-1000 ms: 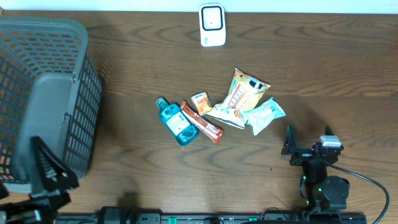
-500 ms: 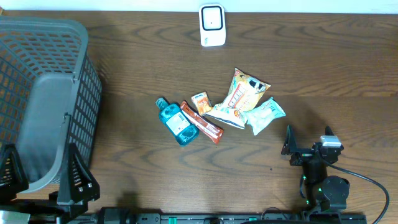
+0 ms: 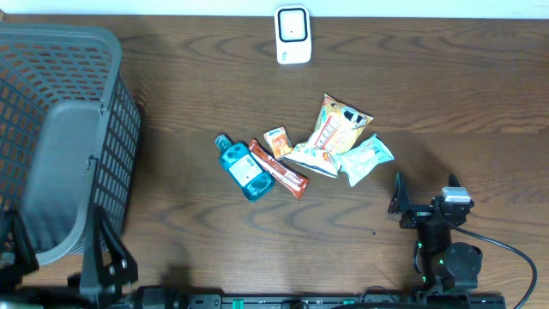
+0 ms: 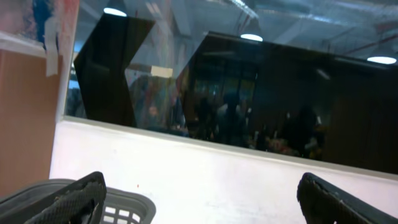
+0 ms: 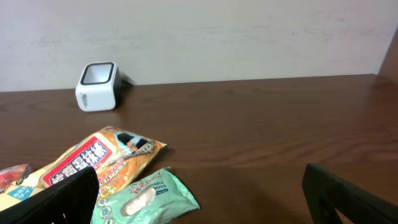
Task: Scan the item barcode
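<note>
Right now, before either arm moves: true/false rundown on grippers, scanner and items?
1. The left gripper and right gripper are both open and empty. True.
2. The scanner sits inside the basket. False: it stands at the table's far edge, away from the basket.
3. In the overhead view, the blue bottle lies just left of the orange bar. True.
4. The green wipes pack is in the right gripper. False: it lies on the table beside the chip bag.
</note>
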Action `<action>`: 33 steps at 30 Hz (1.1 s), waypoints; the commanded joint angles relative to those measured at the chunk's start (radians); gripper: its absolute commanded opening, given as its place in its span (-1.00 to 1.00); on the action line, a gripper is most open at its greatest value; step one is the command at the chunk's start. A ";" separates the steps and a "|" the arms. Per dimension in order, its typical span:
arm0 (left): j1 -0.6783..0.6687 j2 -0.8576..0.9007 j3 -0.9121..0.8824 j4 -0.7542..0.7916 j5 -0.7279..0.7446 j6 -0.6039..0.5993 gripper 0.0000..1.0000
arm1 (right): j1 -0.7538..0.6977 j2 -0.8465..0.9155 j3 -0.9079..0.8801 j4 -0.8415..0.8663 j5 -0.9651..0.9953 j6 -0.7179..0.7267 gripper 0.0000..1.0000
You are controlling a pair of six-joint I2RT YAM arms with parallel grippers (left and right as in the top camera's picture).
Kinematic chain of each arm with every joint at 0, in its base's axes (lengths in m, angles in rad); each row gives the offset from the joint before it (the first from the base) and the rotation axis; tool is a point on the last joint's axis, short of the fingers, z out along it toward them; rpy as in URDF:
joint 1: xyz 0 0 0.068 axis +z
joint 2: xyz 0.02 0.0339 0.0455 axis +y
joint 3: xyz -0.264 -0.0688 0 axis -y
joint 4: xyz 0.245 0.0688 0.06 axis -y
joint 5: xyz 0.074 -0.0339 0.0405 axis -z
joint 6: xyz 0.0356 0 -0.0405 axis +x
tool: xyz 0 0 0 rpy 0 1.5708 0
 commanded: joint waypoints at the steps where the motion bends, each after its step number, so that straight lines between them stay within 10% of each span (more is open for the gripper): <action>1: 0.010 -0.100 -0.003 -0.019 0.013 -0.012 0.96 | -0.009 -0.005 -0.001 -0.003 0.008 -0.009 0.99; 8: 0.014 -0.214 0.005 -0.082 0.024 -0.015 0.96 | -0.009 -0.005 -0.001 -0.003 -0.045 0.022 0.99; 14: 0.002 -0.214 0.004 -0.089 0.024 -0.092 0.96 | -0.008 -0.002 -0.001 0.024 -0.492 0.768 0.99; 19: -0.012 -0.214 0.004 -0.089 0.019 -0.091 0.96 | -0.008 -0.002 -0.001 0.019 -0.771 1.000 0.99; 27: -0.005 -0.214 0.003 -0.066 -0.072 -0.087 0.96 | -0.008 -0.002 0.008 0.201 -0.943 0.922 0.99; 33: -0.005 -0.214 -0.003 -0.032 -0.310 -0.088 0.96 | -0.008 0.070 0.171 -0.042 -0.771 0.684 0.98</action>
